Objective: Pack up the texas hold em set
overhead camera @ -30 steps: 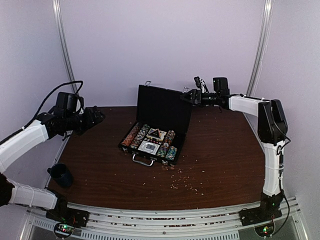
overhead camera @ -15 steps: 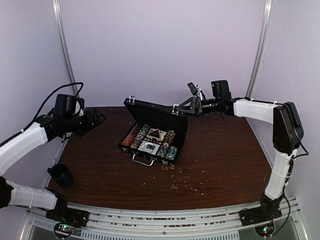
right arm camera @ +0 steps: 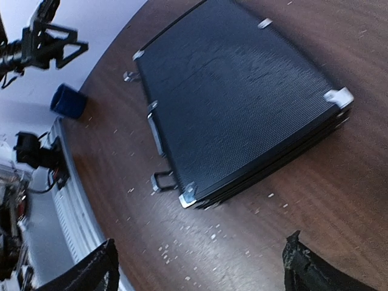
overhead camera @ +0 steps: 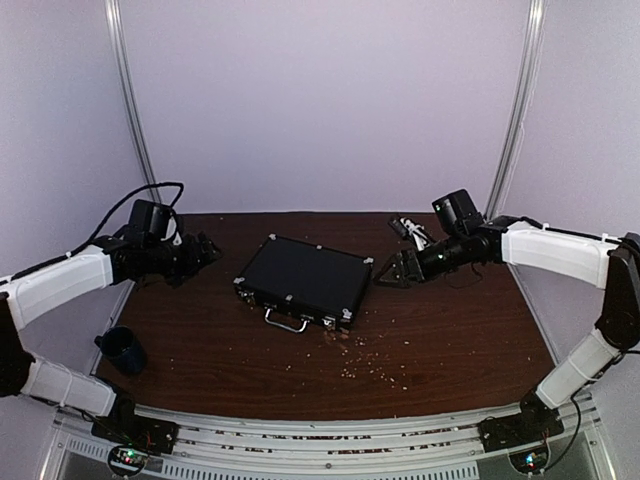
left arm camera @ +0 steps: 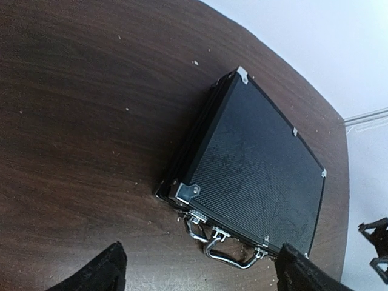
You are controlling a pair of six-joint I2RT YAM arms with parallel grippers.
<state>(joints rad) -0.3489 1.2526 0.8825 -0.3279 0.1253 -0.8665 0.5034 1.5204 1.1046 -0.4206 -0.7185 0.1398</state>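
While the case lies shut, crumbs lie near; mug well apart.

I see a black, fine-weave case with silver corners, a dark brown wood-grain worktop and a dark blue mug.

No text, label, brand, number or sign can be read in any view. The closed black case shows only a plain textured lid with silver corner fittings. The dark blue mug, at about eight o'clock from it, carries no readable marking.
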